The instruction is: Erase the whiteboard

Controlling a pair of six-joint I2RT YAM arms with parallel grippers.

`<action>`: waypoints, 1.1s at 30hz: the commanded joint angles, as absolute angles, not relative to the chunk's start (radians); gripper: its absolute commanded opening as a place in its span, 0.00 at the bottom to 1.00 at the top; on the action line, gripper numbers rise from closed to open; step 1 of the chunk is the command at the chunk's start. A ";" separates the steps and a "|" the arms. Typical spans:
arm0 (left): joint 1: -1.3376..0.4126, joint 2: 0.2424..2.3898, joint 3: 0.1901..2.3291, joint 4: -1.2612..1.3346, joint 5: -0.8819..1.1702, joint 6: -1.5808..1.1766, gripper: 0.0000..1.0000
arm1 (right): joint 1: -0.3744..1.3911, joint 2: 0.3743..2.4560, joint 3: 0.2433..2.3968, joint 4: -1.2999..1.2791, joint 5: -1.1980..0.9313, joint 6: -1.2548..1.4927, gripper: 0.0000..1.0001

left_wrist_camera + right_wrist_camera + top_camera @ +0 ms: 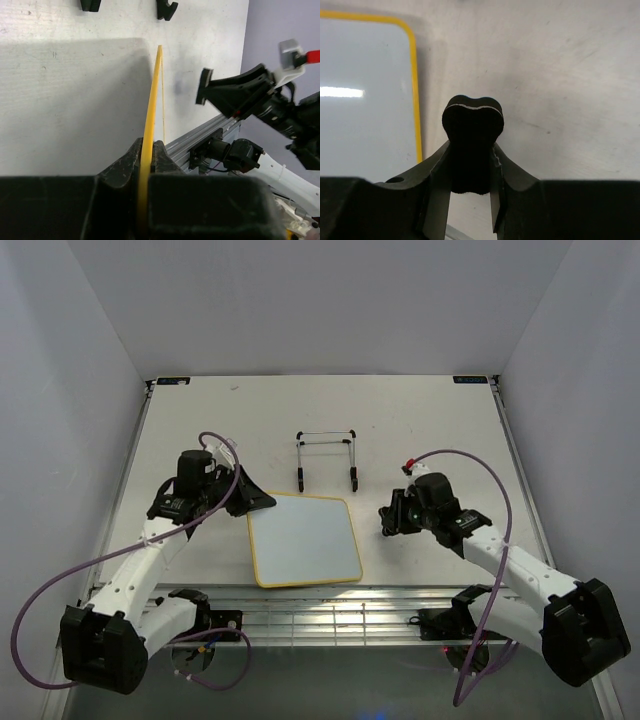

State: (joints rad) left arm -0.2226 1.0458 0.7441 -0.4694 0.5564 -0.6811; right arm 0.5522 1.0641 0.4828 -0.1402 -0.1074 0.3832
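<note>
The whiteboard (pixel 304 540), white with a thin yellow frame and no marks showing, is in the middle of the table. My left gripper (pixel 262 500) is shut on its upper left edge; in the left wrist view the yellow frame (pixel 150 120) runs edge-on between the fingers, with the board tilted up. My right gripper (pixel 386 519) is to the right of the board, apart from it, and is shut on the black eraser (pixel 472 145), which it holds above the table. The board's right edge shows in the right wrist view (pixel 370 95).
A silver wire easel stand (pixel 354 482) stands behind the board. A metal rail (pixel 330 612) runs along the table's near edge. Grey walls close in on the left, right and back.
</note>
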 commanded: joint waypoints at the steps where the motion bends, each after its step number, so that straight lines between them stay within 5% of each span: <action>1: -0.225 0.970 0.706 -0.463 0.255 -0.442 0.00 | 0.491 1.009 0.603 -0.349 0.010 0.282 0.08; 17: -0.225 0.640 0.650 -0.278 0.414 -0.429 0.00 | 0.425 1.196 0.695 -0.440 0.196 0.282 0.18; 33: -0.225 0.583 0.614 -0.137 0.661 -0.442 0.00 | 0.423 1.236 0.661 -0.414 0.173 0.291 0.44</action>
State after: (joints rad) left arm -0.2253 0.5915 0.6106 -0.2401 0.5972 -0.4305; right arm 0.4267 1.2587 0.6537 -0.4225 0.1761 0.2985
